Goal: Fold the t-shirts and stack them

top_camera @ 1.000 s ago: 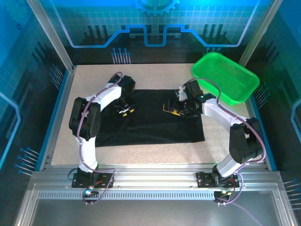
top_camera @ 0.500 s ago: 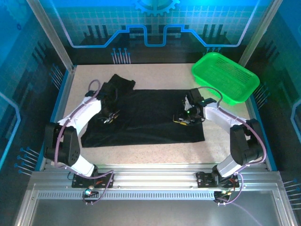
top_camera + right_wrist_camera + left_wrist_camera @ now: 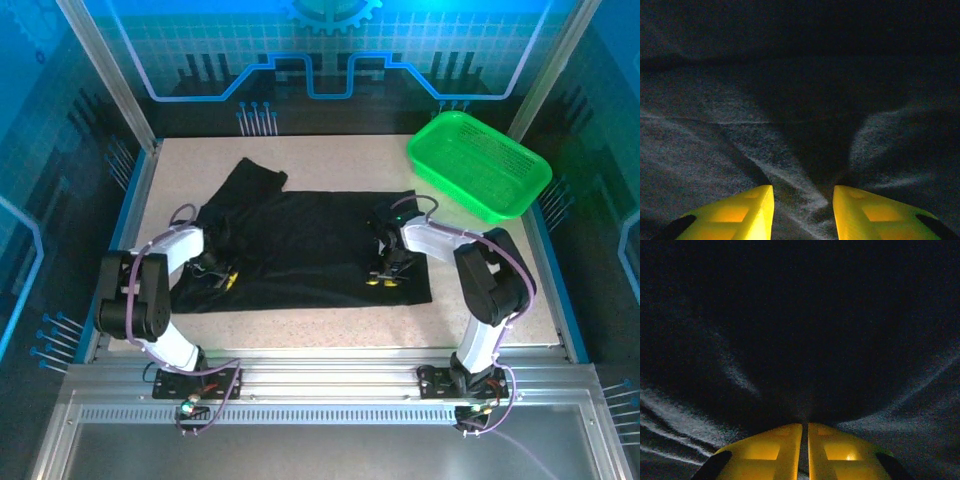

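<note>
We see one black t-shirt (image 3: pixel 300 235) spread on the table (image 3: pixel 330 160), left of one green basket (image 3: pixel 480 165). Of two claws, the left claw (image 3: pixel 805 426) pinches its cloth nearly closed and the right claw (image 3: pixel 803 192) is over a crease, half-open and empty.

left gripper (image 3: pixel 805 426) — base cut off | t-shirt (image 3: pixel 790 100) — edges out of frame

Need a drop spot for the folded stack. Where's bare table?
Free table: far strip beyond the t-shirt, left of the green basket; near strip between t-shirt and rail; right patch between basket and rail. Crowded: centre, with left claw and right claw on the t-shirt.
</note>
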